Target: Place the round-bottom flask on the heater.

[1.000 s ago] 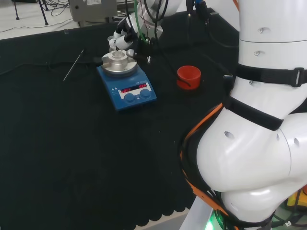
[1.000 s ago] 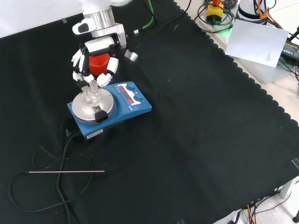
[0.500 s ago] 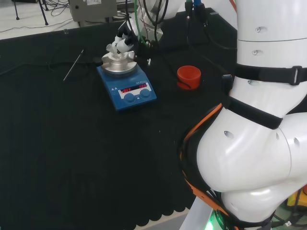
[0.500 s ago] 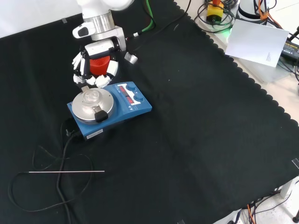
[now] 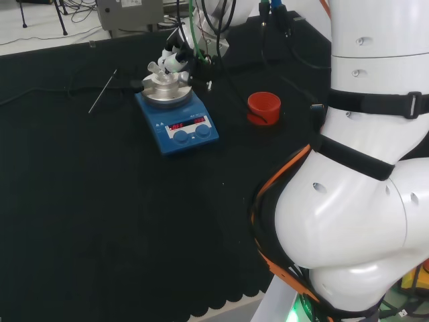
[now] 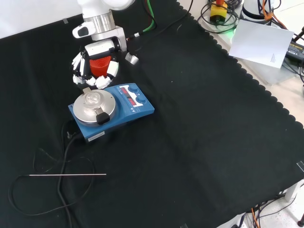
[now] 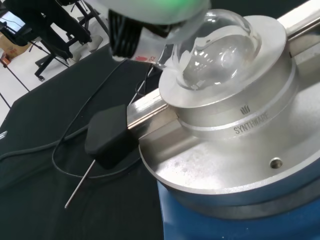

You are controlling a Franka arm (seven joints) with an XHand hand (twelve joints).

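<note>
Round-bottom flask (image 7: 220, 47) glass is seen seated in the metal block of the heater (image 6: 111, 109), its bulb resting in the block's well. In the front view the hand (image 6: 92, 71) is placed just above the heater's far edge, its fingers (image 6: 102, 81) curled downward and apart from the flask, nothing held. A red stand (image 5: 263, 106) is set on the cloth (image 6: 199, 133) beyond the hand. A thin metal rod (image 6: 66, 175) lies near the cloth's near left part.
</note>
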